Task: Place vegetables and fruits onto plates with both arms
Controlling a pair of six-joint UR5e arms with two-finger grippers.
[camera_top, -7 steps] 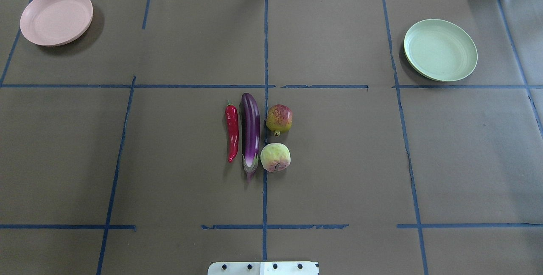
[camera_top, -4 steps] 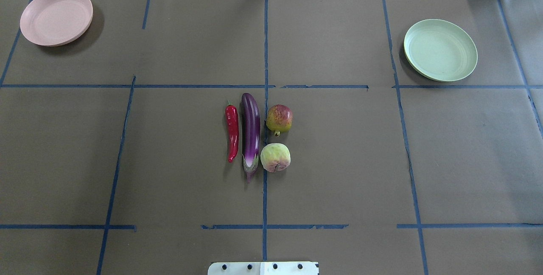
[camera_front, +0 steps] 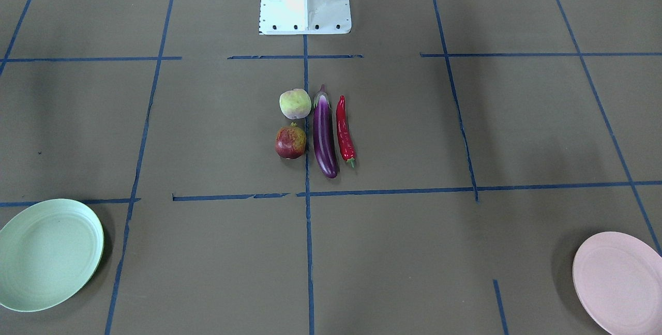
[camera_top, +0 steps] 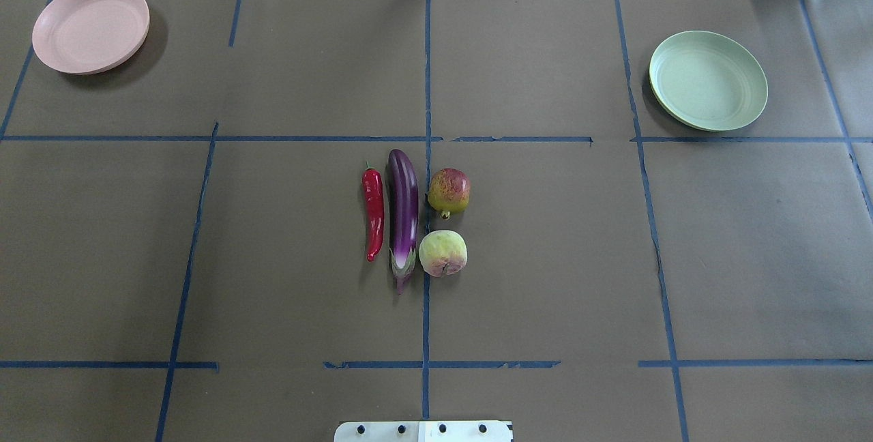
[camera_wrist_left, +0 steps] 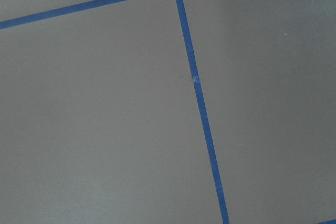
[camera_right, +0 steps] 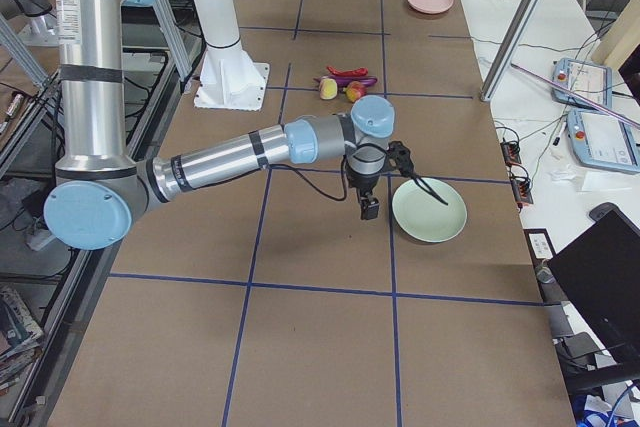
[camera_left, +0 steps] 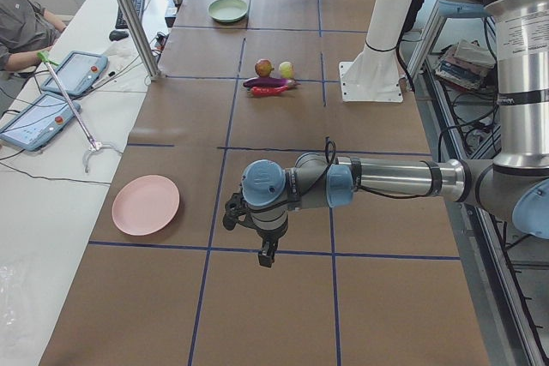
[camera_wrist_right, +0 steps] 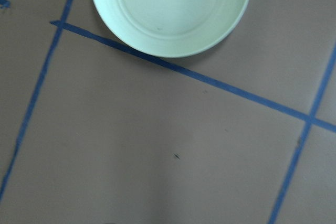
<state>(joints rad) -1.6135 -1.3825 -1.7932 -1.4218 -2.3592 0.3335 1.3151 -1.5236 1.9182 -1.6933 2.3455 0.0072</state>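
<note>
Two plates [camera_top: 708, 80], brown table [camera_top: 273, 258], blue tape grid [camera_top: 427, 74], white bench [camera_left: 43, 212]

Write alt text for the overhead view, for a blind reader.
At the centre of a brown, blue-taped table lie a red chili, a purple eggplant and two round fruits, the mottled red fruit beyond the pale green fruit. An empty pink plate sits far left, an empty green plate far right.

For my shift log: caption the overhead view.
Shiny red chili pepper, long purple eggplant, mottled red fruit, pale green fruit mid-table; matte pink plate, mint plate empty.
</note>
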